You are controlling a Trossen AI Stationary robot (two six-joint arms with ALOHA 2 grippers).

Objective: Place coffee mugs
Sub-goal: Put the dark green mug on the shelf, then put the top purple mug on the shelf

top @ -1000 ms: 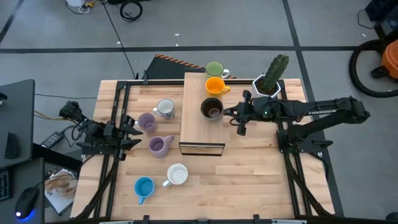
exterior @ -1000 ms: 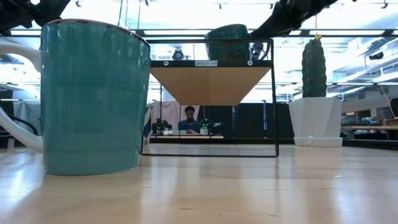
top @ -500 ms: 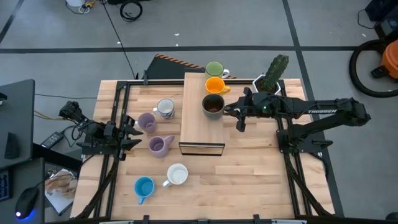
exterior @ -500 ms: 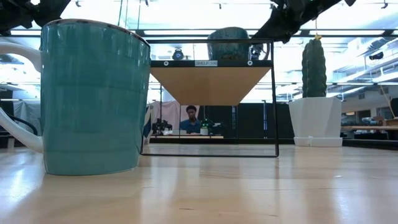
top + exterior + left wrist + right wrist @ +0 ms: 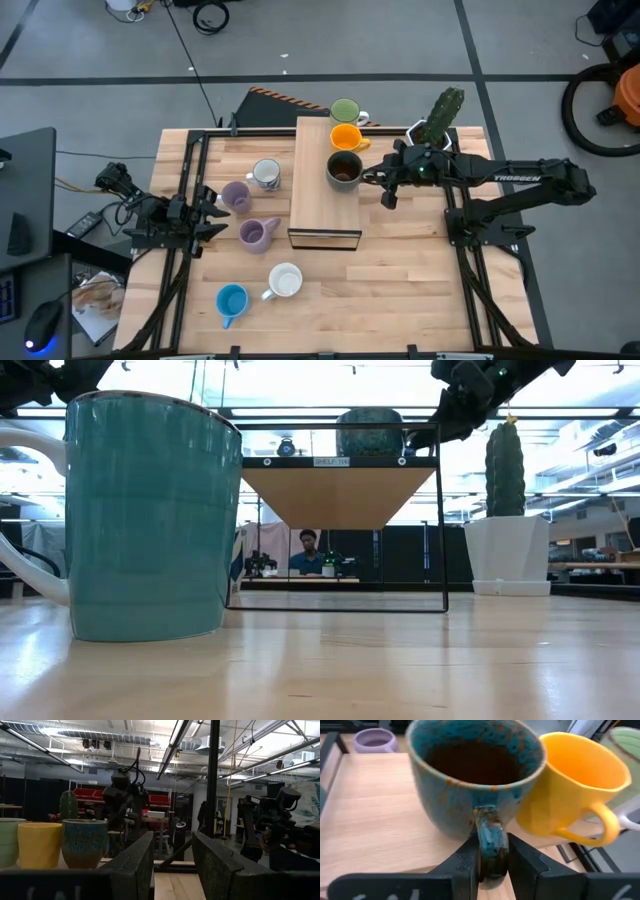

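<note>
Three mugs stand in a row on the raised wooden shelf: green, orange and dark brown, whose handle points toward the table's right. My right gripper slants down beside it, slightly open. Its fingers stand on either side of the handle. The patterned mug, two lilac mugs, the white mug and the blue mug stand on the table. My left gripper waits open at the left edge. My right gripper comes slanting down from the table's right, with its fingers close on either side of the dark brown mug's handle. Whether they touch it, I cannot tell. The mug stands upright on the shelf top.
The white faceted cactus pot stands just beyond my right arm, at the far right. The shelf's black frame posts edge the platform. The white mug, teal outside, fills the low view's left side. A person sits far behind the table.
The dark brown mug moved slightly toward the far edge and sank onto the shelf beside the orange mug, then stayed still. My right gripper went with it, then drew back a little toward the table's right.
</note>
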